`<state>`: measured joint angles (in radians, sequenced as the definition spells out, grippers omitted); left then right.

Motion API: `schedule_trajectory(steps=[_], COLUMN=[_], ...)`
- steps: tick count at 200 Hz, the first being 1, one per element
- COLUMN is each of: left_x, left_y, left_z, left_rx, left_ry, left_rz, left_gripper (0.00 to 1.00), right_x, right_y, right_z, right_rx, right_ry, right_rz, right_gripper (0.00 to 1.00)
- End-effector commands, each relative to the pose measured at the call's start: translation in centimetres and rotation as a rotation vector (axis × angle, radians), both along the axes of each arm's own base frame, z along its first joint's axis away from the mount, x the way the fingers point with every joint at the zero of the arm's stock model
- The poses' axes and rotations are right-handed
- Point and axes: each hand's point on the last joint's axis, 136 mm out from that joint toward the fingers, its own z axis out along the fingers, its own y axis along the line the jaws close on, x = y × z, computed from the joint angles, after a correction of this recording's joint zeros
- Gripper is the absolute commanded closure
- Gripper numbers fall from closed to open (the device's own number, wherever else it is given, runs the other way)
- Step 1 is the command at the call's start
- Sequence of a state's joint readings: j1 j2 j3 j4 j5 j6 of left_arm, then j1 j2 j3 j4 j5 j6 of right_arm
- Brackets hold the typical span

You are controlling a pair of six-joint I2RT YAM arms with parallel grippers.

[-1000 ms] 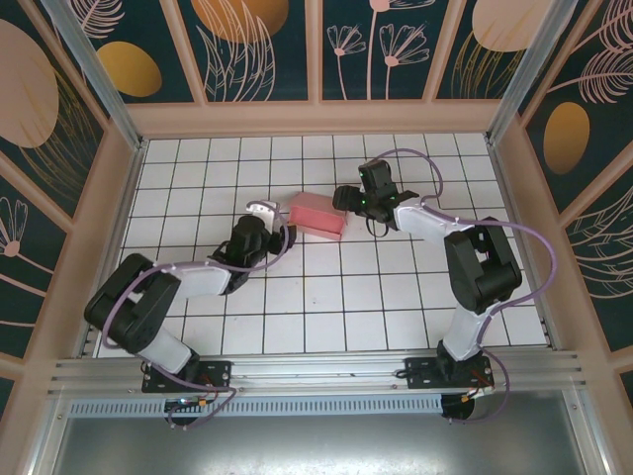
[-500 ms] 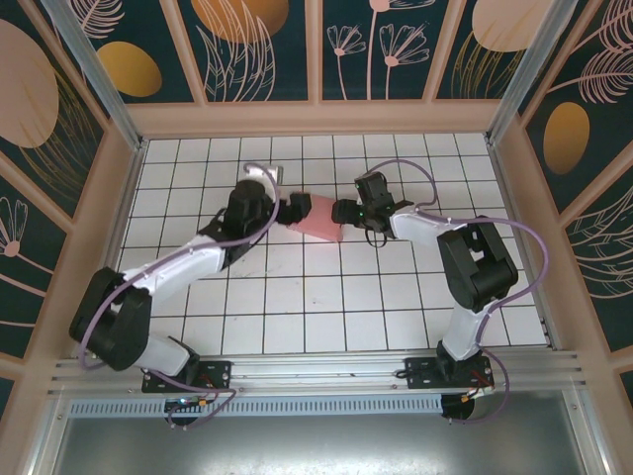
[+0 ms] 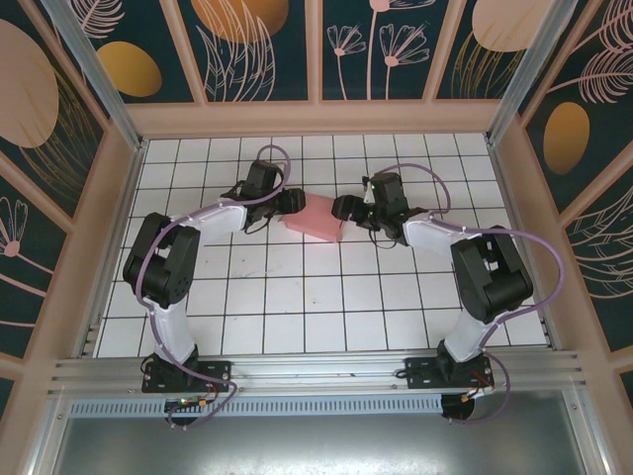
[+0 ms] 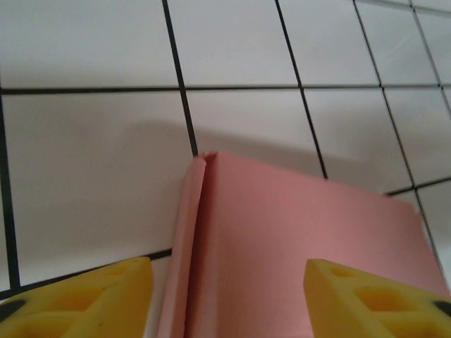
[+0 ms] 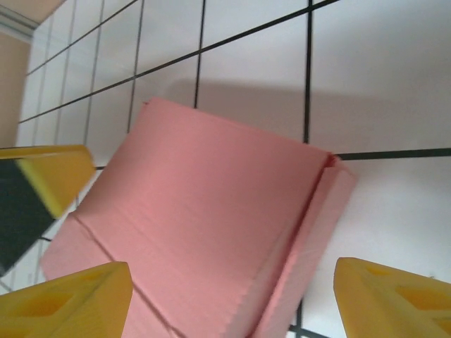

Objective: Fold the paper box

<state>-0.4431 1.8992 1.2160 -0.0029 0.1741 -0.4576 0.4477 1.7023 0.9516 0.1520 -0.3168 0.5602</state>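
The paper box [image 3: 316, 220] is a small flat pink rectangular box lying on the white tiled floor, slightly skewed. My left gripper [image 3: 294, 205] is at its left end. In the left wrist view the box [image 4: 296, 239] lies between its yellow fingertips [image 4: 77, 296], the jaws of the left gripper [image 4: 229, 299] standing apart, open. My right gripper [image 3: 341, 210] is at the box's right end. In the right wrist view the right gripper [image 5: 232, 303] is open astride the box [image 5: 211, 225], with floor showing beside its right finger. A side flap runs along the box's right edge.
The tiled floor [image 3: 326, 307] stretches free toward the arm bases. Wooden-framed walls [image 3: 316, 117] close the back and both sides. One finger of the left gripper [image 5: 42, 183] shows at the left in the right wrist view.
My left arm shifted at the box's left end, and its jaws widened, then narrowed. The box shifted and turned slightly. The right gripper stayed at the right end.
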Motion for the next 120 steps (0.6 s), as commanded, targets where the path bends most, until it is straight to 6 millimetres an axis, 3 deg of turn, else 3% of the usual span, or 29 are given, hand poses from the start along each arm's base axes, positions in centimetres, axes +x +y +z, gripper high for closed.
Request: schedule_trajectory(steps=[1,47,76,85,95,120], left_x=[-0.6,-3.8,-5.0,-4.9,-5.8,-5.8], left_y=[-0.3,0.1,0.7,0.5,0.8,0.9], left_z=[0.0,-1.8,-2.8,-2.2,-3.1,-2.2], left_rx=[-0.023,-0.092,-0.091,-0.107,-0.1,-0.105], left_ry=[0.015,0.062,0.087,0.075,0.098,0.083], left_rz=[-0.045,-0.045,-0.034,-0.035,-0.03,-0.028], left_gripper=[0.52,0.63,0.64,0.64,0.63,0.6], right_x=[-0.7,-1.2,-1.2,-1.1,-1.0,-0.9], right_y=[0.8,-0.3,-0.5,-0.4,-0.4,-0.6], right_z=[1.9,-0.7,-2.5,-3.0,-3.5,-4.9], right_rx=[0.096,0.003,-0.024,-0.031,-0.039,-0.075], right_ry=[-0.027,-0.023,-0.003,0.003,0.008,0.031], right_rz=[0.014,0.014,0.023,0.029,0.034,0.044], right_gripper=[0.25,0.27,0.34,0.37,0.4,0.5])
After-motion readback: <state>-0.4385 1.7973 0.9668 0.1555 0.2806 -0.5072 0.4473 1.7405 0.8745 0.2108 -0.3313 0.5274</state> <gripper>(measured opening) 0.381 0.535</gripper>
